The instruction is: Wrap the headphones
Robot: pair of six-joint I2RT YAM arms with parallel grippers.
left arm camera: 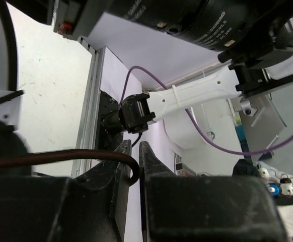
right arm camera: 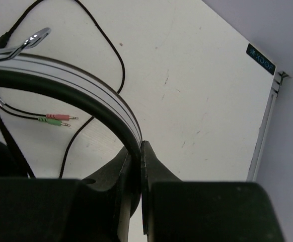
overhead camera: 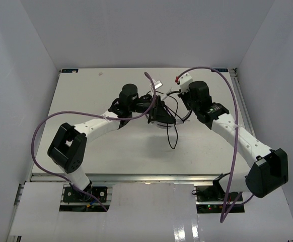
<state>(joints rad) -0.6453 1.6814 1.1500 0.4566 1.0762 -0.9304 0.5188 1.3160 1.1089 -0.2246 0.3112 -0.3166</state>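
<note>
The headphones (overhead camera: pixel 162 120) hang between my two grippers above the middle of the table. My right gripper (overhead camera: pixel 182 99) is shut on the dark, white-striped headband (right arm camera: pixel 76 85); its jaws (right arm camera: pixel 138 146) pinch the band's edge. My left gripper (overhead camera: pixel 155 107) is shut on the thin black cable (left arm camera: pixel 61 156), which curves in between its closed fingertips (left arm camera: pixel 135 146). The rest of the cable (overhead camera: pixel 172 138) hangs in a loop above the table. Its pink and green plugs (right arm camera: pixel 56 119) hang in the air beside the headband. The earcups are mostly hidden by the grippers.
Thick purple arm cables (overhead camera: pixel 41 131) arch over both arms. White walls close in the table (overhead camera: pixel 96 146) on the left, back and right. A metal rail (overhead camera: pixel 239 101) runs along the right edge. My right arm's white link (left arm camera: pixel 197 93) crosses part of the left wrist view.
</note>
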